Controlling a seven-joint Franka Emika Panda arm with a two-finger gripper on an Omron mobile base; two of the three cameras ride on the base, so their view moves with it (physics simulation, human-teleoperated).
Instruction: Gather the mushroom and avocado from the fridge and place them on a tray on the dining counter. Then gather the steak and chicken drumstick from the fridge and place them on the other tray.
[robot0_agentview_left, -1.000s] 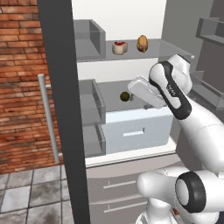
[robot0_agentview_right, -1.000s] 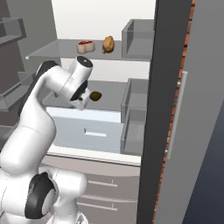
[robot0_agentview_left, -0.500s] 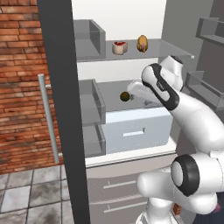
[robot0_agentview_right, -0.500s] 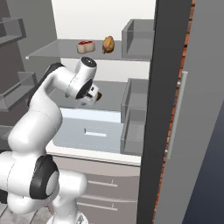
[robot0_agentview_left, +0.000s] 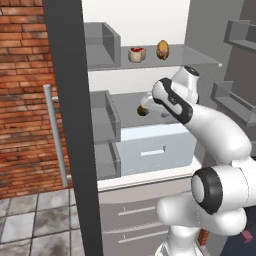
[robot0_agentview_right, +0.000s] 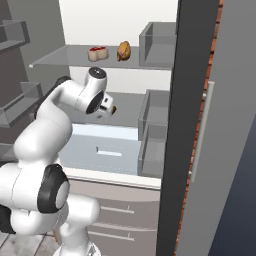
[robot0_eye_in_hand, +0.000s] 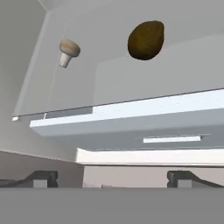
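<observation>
Meanwhile, having swung deeper into the fridge (robot0_agentview_left: 150, 150) over the last second, the wide-open, empty gripper (robot0_eye_in_hand: 113, 177) is nearing the avocado (robot0_eye_in_hand: 146, 40) and mushroom (robot0_eye_in_hand: 68, 52) lying on the middle shelf, suggesting the first pick is just beginning.

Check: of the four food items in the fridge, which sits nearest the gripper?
The avocado, on the lower shelf; the mushroom lies farther aside, steak and drumstick sit a shelf above.

red brick wall (robot0_agentview_left: 25, 85) beside grey floor tiles (robot0_agentview_left: 30, 220).
</observation>
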